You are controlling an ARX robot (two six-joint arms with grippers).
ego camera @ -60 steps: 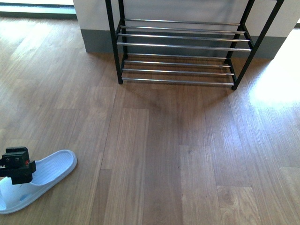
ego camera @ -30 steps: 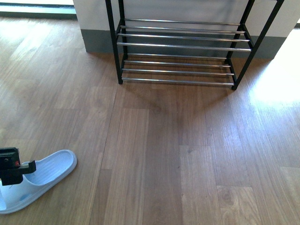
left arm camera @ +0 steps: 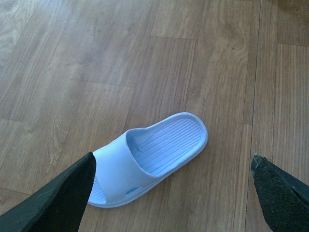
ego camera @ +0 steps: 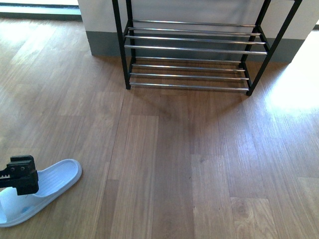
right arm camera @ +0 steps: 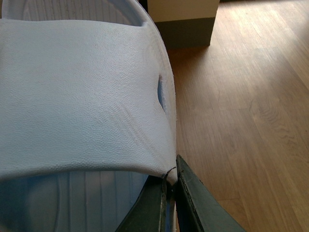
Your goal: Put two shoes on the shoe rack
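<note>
- Step in hand: pick-up of the floor slipper [ego camera: 50,185], a pale blue slide rather than a laced shoe. It lies in the lower left of the front frame, sole down, well apart from the shoe rack [ego camera: 194,47] at the top centre.
- Left gripper [ego camera: 21,175]: it hangs over the strap end of that slipper. The left wrist view shows the jaws spread wide, one on each side of the slipper, holding nothing.
- Right gripper [right arm camera: 171,193]: its jaws are pinched together on the strap edge of a second slipper [right arm camera: 82,96], which fills most of the right wrist view. This arm is out of the front frame.
- Both rack shelves in view carry no shoe, so your task is at its early stage.
- Next move, as a judgement: lower the left gripper straight down so the jaws straddle the strap, then close.
- Versus half a second ago: the left gripper sits slightly higher and further right in the front frame. The floor slipper and the rack have not shifted.
</note>
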